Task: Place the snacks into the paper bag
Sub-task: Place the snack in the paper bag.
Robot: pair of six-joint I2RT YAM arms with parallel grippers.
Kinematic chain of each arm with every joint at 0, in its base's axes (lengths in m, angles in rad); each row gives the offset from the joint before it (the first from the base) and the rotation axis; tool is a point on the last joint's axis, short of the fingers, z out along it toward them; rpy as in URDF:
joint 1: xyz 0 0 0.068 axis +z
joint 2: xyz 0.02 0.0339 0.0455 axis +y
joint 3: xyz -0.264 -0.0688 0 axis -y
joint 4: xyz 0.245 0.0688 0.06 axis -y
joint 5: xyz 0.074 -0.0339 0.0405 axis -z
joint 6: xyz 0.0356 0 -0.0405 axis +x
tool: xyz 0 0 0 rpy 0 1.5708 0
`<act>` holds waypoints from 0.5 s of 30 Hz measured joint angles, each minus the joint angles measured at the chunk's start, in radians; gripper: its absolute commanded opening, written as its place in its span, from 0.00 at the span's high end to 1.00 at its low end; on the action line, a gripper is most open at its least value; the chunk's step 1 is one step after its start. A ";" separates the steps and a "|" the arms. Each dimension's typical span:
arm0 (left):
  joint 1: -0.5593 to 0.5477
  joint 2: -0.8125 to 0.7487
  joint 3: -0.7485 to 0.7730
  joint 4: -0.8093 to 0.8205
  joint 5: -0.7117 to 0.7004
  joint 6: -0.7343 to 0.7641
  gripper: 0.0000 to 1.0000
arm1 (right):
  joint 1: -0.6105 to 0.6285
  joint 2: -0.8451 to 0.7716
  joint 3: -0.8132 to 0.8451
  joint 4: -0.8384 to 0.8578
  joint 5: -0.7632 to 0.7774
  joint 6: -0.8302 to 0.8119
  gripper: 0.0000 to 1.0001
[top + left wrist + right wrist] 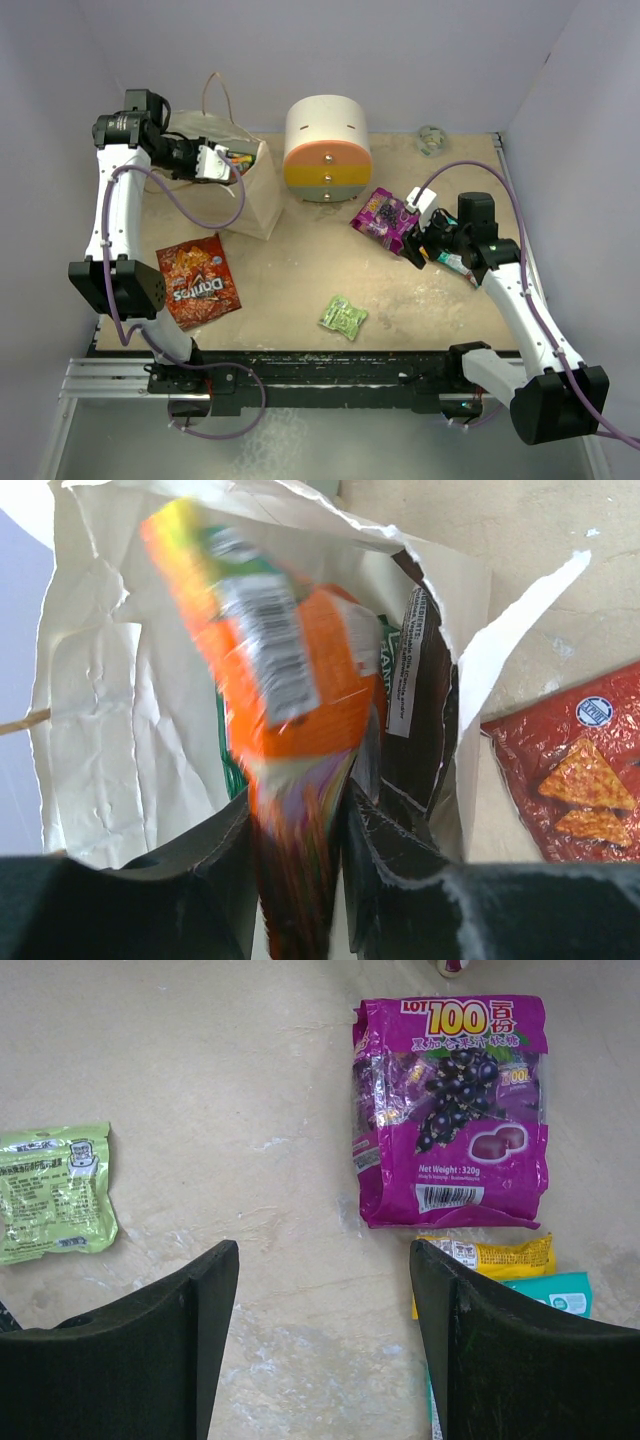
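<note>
Paper bag (120, 710) holds brown packet (425, 740); left hand (298, 815) releases orange packet (290, 670); right hand (322, 1250) apart.

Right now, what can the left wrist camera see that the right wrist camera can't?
Only the left wrist: the inside of the paper bag, a blurry orange packet between the fingers, and a corner of the Doritos bag. Only the right wrist: the purple packet, the lime-green packet, and a yellow packet and a teal packet beside one finger. Both: the tan table and each camera's own dark fingers.
</note>
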 measured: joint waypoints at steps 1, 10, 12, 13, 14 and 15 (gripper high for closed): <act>0.000 0.000 0.000 0.006 0.000 -0.011 0.59 | 0.000 0.000 0.000 0.000 0.000 0.000 0.28; 0.000 0.000 0.035 0.041 0.000 -0.088 0.40 | 0.000 0.000 0.000 0.000 0.000 0.000 0.28; 0.000 -0.003 0.050 0.053 0.000 -0.103 0.34 | 0.000 0.000 0.000 0.000 0.000 0.000 0.28; 0.000 -0.006 0.053 0.057 0.000 -0.108 0.32 | 0.000 0.000 0.000 0.000 0.000 0.000 0.28; 0.000 -0.011 0.053 0.063 0.000 -0.116 0.30 | 0.000 0.000 0.000 0.000 0.000 0.000 0.28; 0.000 -0.015 0.053 0.068 0.000 -0.126 0.28 | 0.000 0.000 0.000 0.000 0.000 0.000 0.28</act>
